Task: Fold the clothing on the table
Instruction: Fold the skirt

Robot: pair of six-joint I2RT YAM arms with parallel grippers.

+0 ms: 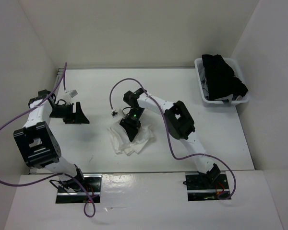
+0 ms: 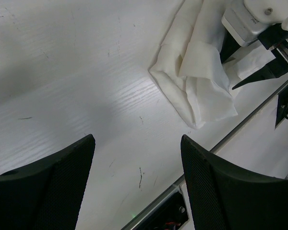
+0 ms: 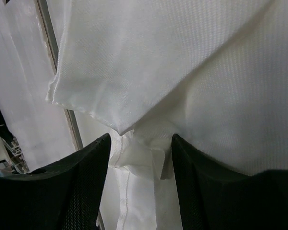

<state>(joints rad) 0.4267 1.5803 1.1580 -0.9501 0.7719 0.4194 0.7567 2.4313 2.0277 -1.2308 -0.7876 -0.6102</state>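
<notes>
The clothing (image 1: pixel 134 142) is a crumpled, partly folded white bundle lying in the middle of the table (image 1: pixel 96 86). My right gripper (image 1: pixel 132 131) points down onto it. In the right wrist view its jaws (image 3: pixel 140 136) stand open astride a small raised fold of the clothing (image 3: pixel 182 57), and the black fingers (image 3: pixel 77 177) are apart from that fold. My left gripper (image 1: pixel 77 120) hovers over bare tabletop to the left of the bundle, open and empty (image 2: pixel 137 139). From there the clothing (image 2: pixel 201 81) shows at the upper right.
A white basket (image 1: pixel 200 84) holding black garments (image 1: pixel 225 76) stands at the far right. White walls enclose the table on three sides. A metal rail (image 2: pixel 240 127) runs along the near edge, with both arm bases on the near side of it.
</notes>
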